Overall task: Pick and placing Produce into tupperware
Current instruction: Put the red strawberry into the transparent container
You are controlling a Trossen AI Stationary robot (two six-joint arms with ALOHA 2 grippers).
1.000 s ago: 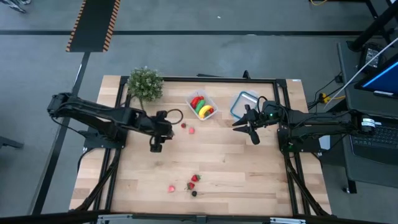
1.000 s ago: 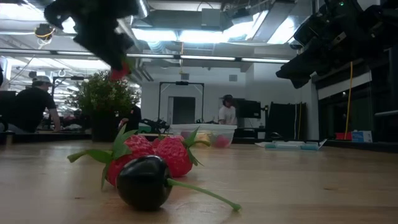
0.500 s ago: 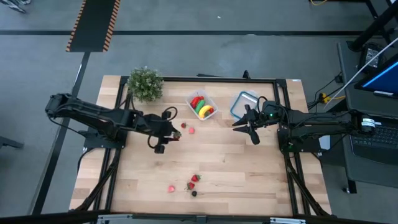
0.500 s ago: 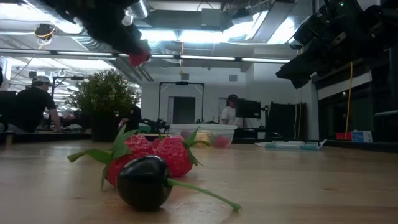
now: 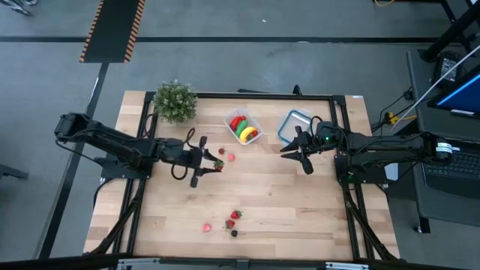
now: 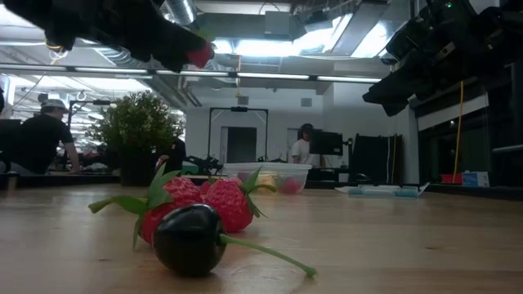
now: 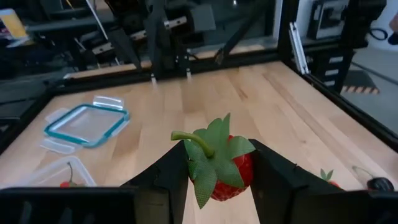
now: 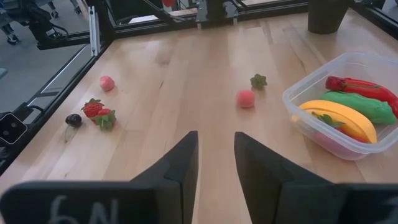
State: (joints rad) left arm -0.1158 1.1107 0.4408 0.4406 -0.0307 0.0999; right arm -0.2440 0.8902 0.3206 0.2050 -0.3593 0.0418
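I have the left end effector (image 7: 214, 177) pinching a strawberry (image 7: 224, 168) in the air over the middle of the table (image 5: 300, 210), short of the tupperware (image 5: 244, 127), which sits toward the far edge and already holds a banana (image 8: 339, 119), a green oblong piece (image 8: 360, 106) and a red pepper (image 8: 348, 84). My worry is the grip: the fingers seem to catch the berry partly by its soft leafy crown, so it could twist or slip free as I carry it across, and bounce off the tub's rim if released too early. The tub is light and could slide if I nudge it. A small pink piece (image 5: 230, 157) lies loose on the table between my berry and the tub; a low pass could knock it away.

The right end effector (image 8: 214, 155) waits near the blue-rimmed lid (image 5: 292, 124) by the far right corner, fingers a little apart and holding nothing.

Against a second ago, the left end effector has swung toward the tub with the berry; the right arm is unchanged.
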